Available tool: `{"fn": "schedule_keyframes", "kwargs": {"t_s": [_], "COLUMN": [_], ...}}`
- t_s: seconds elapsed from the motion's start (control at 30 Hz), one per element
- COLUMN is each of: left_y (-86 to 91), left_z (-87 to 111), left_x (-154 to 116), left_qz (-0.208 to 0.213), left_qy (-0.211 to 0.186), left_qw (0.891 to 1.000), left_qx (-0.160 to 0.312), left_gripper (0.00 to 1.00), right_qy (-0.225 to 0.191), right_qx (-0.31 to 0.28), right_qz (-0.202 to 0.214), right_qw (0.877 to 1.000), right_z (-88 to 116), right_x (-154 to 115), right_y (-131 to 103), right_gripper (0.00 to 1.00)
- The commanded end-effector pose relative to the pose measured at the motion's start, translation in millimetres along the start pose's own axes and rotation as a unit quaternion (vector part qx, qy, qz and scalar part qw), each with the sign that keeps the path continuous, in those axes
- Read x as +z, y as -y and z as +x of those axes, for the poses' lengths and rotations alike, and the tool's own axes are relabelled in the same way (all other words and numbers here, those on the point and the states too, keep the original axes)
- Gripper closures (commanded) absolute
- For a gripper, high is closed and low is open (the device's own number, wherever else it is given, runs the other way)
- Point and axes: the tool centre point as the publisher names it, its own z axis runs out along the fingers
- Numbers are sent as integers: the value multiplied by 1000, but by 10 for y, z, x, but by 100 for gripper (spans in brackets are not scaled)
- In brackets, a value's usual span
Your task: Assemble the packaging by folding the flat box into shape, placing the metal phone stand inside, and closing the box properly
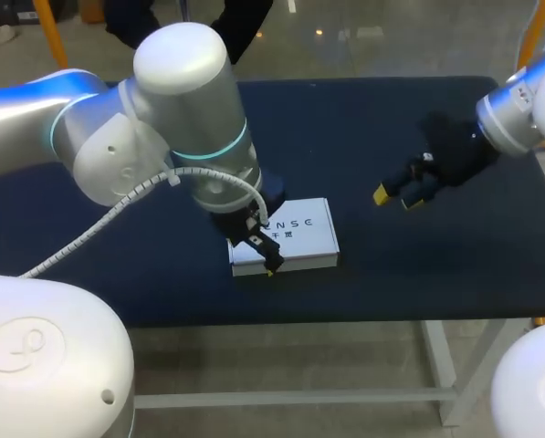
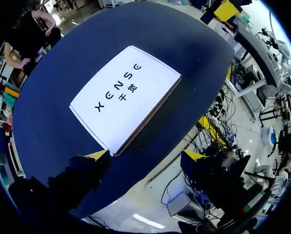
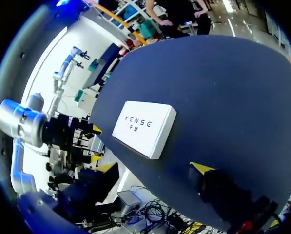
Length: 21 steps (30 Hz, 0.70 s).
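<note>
The box (image 1: 295, 233) lies flat and closed on the dark blue counter (image 1: 363, 119), lid up, close to the counter's front edge and a little left of its middle. In the head view its long axis runs roughly along that front edge, only slightly skewed, and the dark lettering on the lid follows the same line. Our left arm comes in from the left and hangs over the box's left end, with the left end effector (image 1: 265, 255) above the near left corner. In the left wrist view that end effector (image 2: 146, 156) has its two yellow tips spread wide with nothing held between them. The box (image 2: 126, 97) stretches away ahead of it, its long axis running diagonally away from the fingers, its nearest corner just beside one fingertip (image 2: 99, 155). Our right end effector (image 1: 395, 197) hovers above the counter to the right of the box, well apart from it. Its fingers are also parted and grip nothing. In the right wrist view the box (image 3: 144, 127) sits ahead of this end effector (image 3: 154, 168), turned at an angle so that one corner points back toward the fingers.
</note>
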Motion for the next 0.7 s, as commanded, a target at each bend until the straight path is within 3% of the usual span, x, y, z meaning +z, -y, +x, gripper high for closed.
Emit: {"fn": "schedule_keyframes", "kwargs": {"t_s": [0.03, 0.37, 0.7], "left_y": [114, 79, 45], "left_z": [173, 456, 664], "left_x": [50, 68, 265], "left_qz": [-20, -28, -22], "left_qy": [24, 45, 24], "left_qw": [995, 976, 967], "left_qx": [-91, -211, -254], "left_gripper": [0, 0, 0], "right_qy": [27, 81, 113], "right_qx": [-65, -201, -309], "right_qz": [-61, -128, -160], "right_qw": [996, 968, 931], "right_z": [-20, -164, -481], "right_x": [-72, -324, -308], "right_y": [115, 98, 86], "right_gripper": [0, 0, 0]}}
